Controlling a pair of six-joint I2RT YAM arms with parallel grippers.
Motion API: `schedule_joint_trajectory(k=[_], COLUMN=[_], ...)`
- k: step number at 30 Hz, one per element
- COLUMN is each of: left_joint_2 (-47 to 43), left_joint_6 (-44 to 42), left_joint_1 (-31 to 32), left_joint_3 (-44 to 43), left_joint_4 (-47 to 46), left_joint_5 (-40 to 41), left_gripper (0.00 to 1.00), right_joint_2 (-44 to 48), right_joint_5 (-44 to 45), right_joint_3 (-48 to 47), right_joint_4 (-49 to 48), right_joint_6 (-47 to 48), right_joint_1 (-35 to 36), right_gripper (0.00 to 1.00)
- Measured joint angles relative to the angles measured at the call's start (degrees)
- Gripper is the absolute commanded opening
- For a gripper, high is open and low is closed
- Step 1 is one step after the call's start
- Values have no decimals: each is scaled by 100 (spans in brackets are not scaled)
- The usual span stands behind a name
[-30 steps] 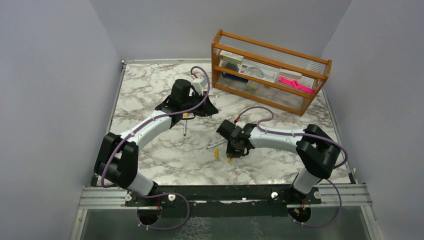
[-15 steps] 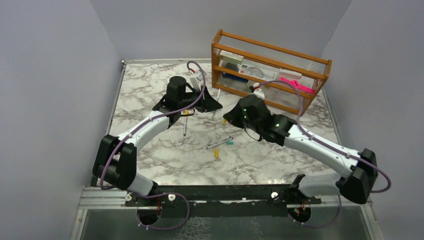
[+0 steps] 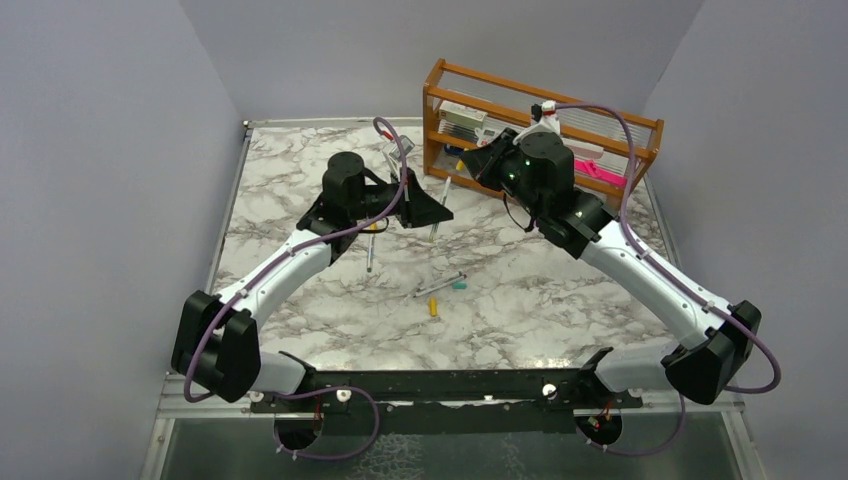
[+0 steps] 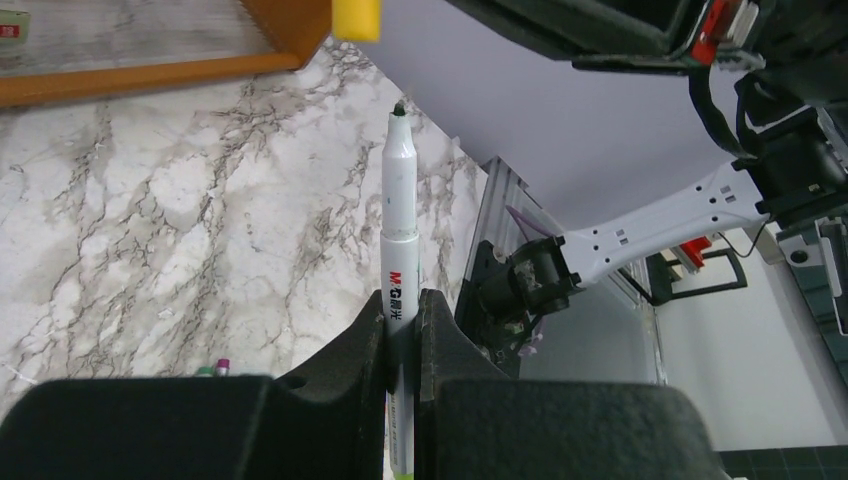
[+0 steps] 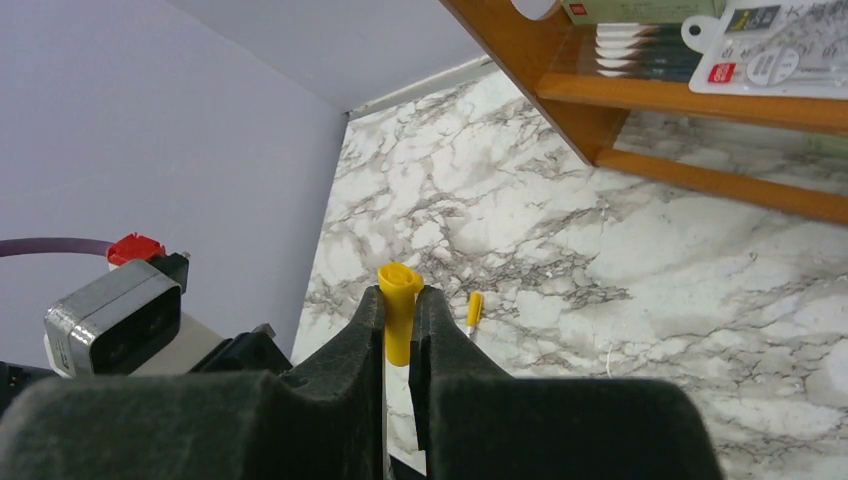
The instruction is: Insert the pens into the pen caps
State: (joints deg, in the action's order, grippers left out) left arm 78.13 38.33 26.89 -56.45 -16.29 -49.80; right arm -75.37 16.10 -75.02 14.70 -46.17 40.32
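My left gripper point(image 3: 436, 212) is shut on a silvery-white pen point(image 3: 443, 192), held above the table with its dark tip pointing up and away in the left wrist view point(image 4: 400, 200). My right gripper point(image 3: 470, 160) is shut on a yellow pen cap point(image 5: 399, 312), open end outward, raised near the rack. That cap shows blurred just beyond the pen tip, a little to its left point(image 4: 356, 18). On the table lie a pen with a yellow cap point(image 3: 370, 250), a pen without a cap, a loose teal cap point(image 3: 442, 287) and a loose yellow cap point(image 3: 433, 306).
A wooden rack point(image 3: 620, 125) with booklets and a bright pink flat object point(image 3: 592, 168) stands at the back right, close behind my right gripper. Purple walls close in the table on the left, back and right.
My right gripper has risen from the table with the yellow cap and swung back toward the rack. My left gripper moved slightly right with the pen.
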Motion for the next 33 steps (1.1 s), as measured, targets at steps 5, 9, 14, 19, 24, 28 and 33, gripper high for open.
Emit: schedule_joint_trajectory(k=[5,9,14,19,24,28,33], left_joint_2=[-35,-35,-35,-35,-35,-35,-35], left_joint_6=[-33,-181,-472,-595,-629,-638,-638], left_joint_1=[4,7,13,13,13,13,13], left_joint_3=[-2,-15,-170,-269,-273,-273,-273], left_joint_4=[20,210,619,761,804,807,802], left_joint_5=[-122,-122,-122,-120,-120,-120,-122], left_gripper=[0,0,0,0,0,0,0], right_joint_2=[-109,-111,-114,-96,-13,61,184], right_joint_5=[-168,-348,-514,-619,-680,-702,-697], right_joint_3=[-225,-256,-256,-177,24,48,50], right_joint_4=[-20,-20,52,74,190,201,199], right_joint_6=[289,400,426,424,393,374,337], right_joint_1=[-33,-31,-31,-31,-31,-31,-31], right_gripper=[1,1,1,1,1,1,1])
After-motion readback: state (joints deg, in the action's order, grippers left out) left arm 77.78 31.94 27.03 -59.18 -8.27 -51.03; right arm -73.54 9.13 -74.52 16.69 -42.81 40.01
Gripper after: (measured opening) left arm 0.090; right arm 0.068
